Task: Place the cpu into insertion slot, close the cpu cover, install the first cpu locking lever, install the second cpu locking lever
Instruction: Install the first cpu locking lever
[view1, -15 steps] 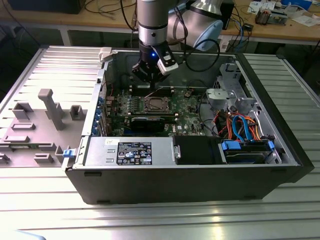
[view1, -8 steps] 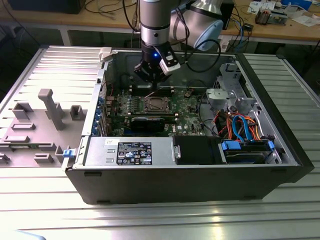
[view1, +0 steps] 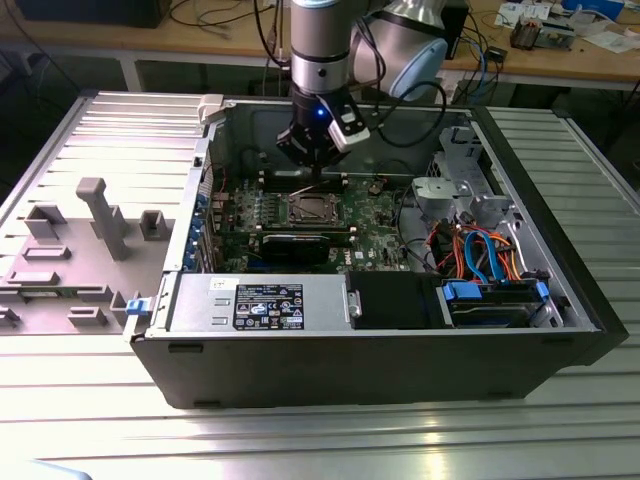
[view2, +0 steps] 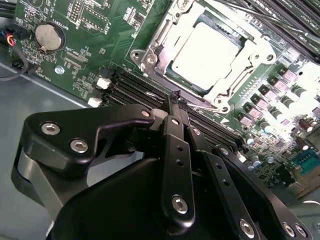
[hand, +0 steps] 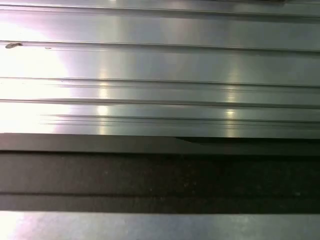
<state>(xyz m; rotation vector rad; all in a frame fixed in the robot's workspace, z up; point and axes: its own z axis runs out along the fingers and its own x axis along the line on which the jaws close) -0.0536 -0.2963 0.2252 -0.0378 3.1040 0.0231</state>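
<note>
The small, square, silvery cpu (view2: 204, 54) lies flat in the square, metal-rimmed insertion slot (view1: 310, 208), near the middle of the green circuit board (view2: 100, 30). The thin silvery cpu cover (view2: 248, 56) lies flat around it. The grey arm (view1: 320, 50) stands straight up. Its black gripper (view2: 176, 100) points down with its fingers pressed together. The tips are over the long black memory slots (view2: 125, 87), just beside the insertion slot's edge.

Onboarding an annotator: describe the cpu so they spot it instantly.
In the open black computer case, find the green circuit board. Mid-board sits a square silvery metal frame; the cpu is the pale-grey square inside it, unlike the long dark memory slots alongside.
</note>
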